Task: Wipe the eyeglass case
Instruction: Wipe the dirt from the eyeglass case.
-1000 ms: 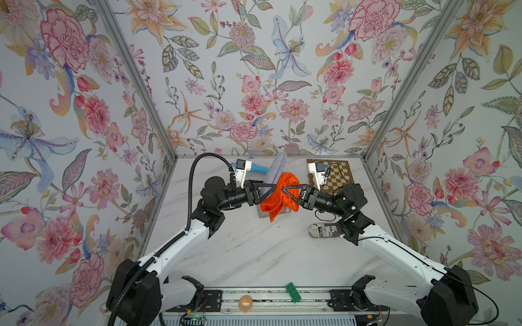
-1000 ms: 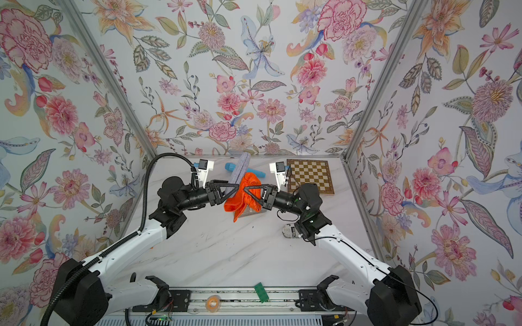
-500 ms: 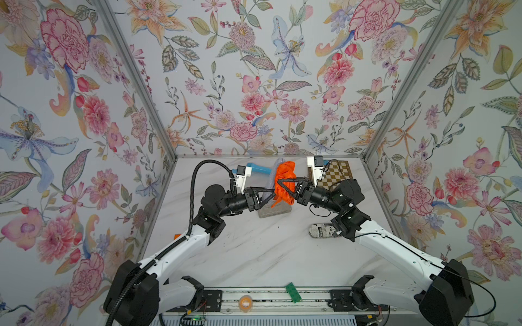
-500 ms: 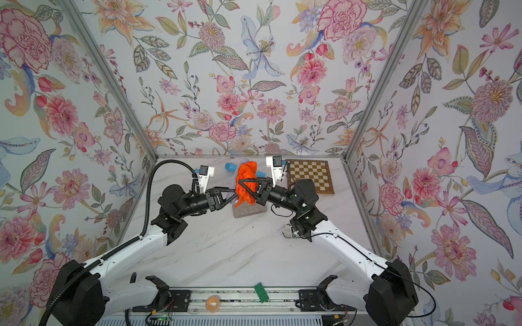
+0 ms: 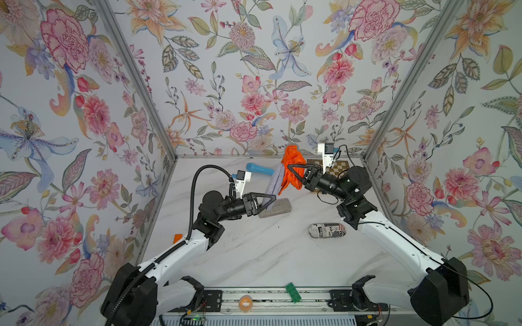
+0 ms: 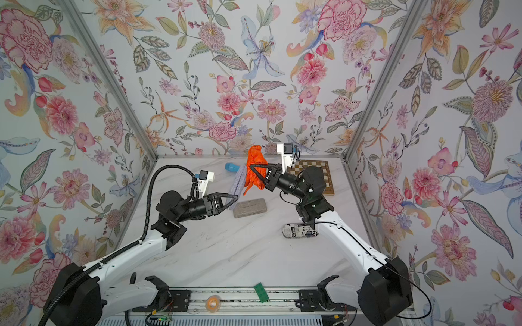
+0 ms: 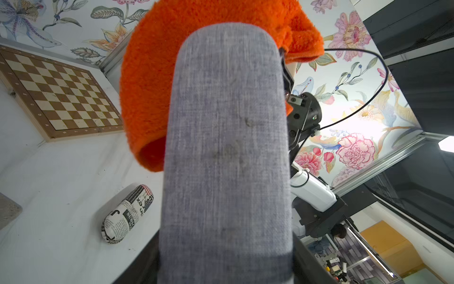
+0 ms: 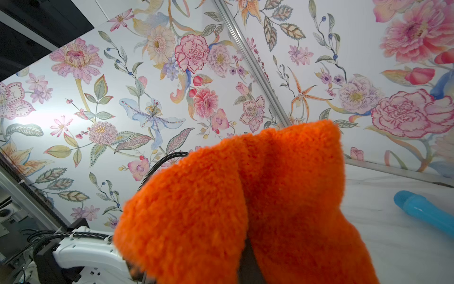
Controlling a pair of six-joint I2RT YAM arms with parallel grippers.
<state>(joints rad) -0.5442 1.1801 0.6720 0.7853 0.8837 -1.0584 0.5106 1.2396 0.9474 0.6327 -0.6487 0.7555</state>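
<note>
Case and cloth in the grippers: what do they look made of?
Case: grey woven fabric cover, matte; the crisscross weave shows, with faint smudges. Cloth: orange, fluffy pile, probably microfibre or terry; its edges look fuzzy.

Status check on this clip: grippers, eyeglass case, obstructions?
Left gripper shut on eyeglass case, held aloft. Right gripper shut on orange cloth, against case's upper end. Grey block on table below.

Eyeglass case [image 7: 226, 152]: grey woven fabric, matt. Cloth [image 8: 245, 204]: orange fluffy pile. Desk [image 5: 268, 254]: smooth marble-look. Chessboard [image 7: 59, 96]: wood.
</note>
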